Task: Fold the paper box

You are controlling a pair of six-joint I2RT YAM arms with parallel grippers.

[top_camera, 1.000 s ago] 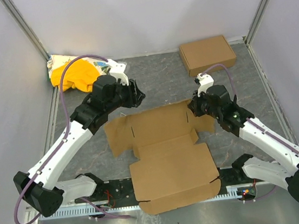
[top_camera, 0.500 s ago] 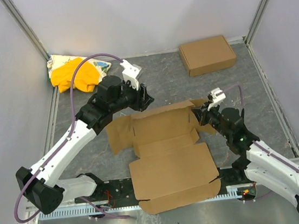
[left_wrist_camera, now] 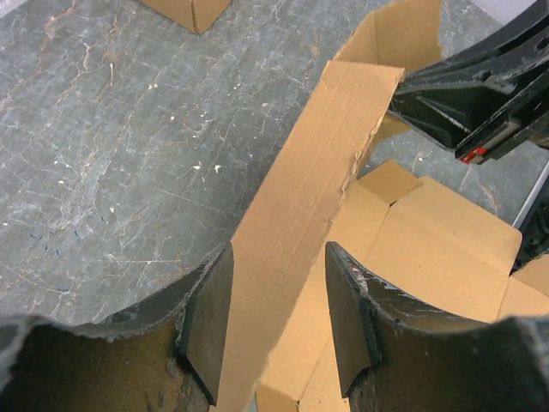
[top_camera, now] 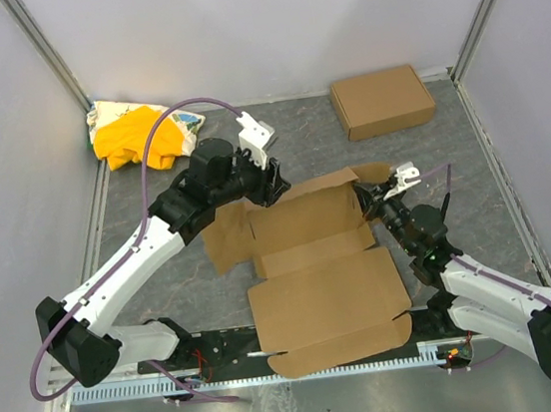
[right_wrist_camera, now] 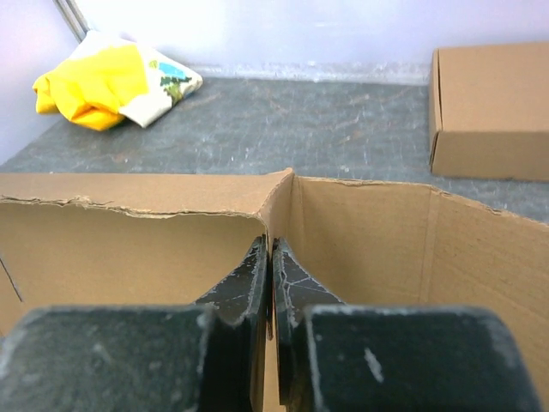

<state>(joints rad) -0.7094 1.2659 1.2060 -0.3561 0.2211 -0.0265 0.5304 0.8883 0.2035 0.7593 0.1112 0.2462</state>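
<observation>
Since earlier, raising twelve-o'clock wall of paper box (top_camera: 326, 290): straddling it with open left gripper (left_wrist_camera: 279, 330), bracing three-o'clock corner upright with closed right gripper (right_wrist_camera: 270, 262).

White arms (top_camera: 123, 270), black pincers (top_camera: 274, 181) (top_camera: 367, 198), purple cables (top_camera: 159, 120)

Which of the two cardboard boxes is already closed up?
The small box in the far right corner: closed and compact, untouched. The paper box is an open sheet with only its far wall raised.
</observation>
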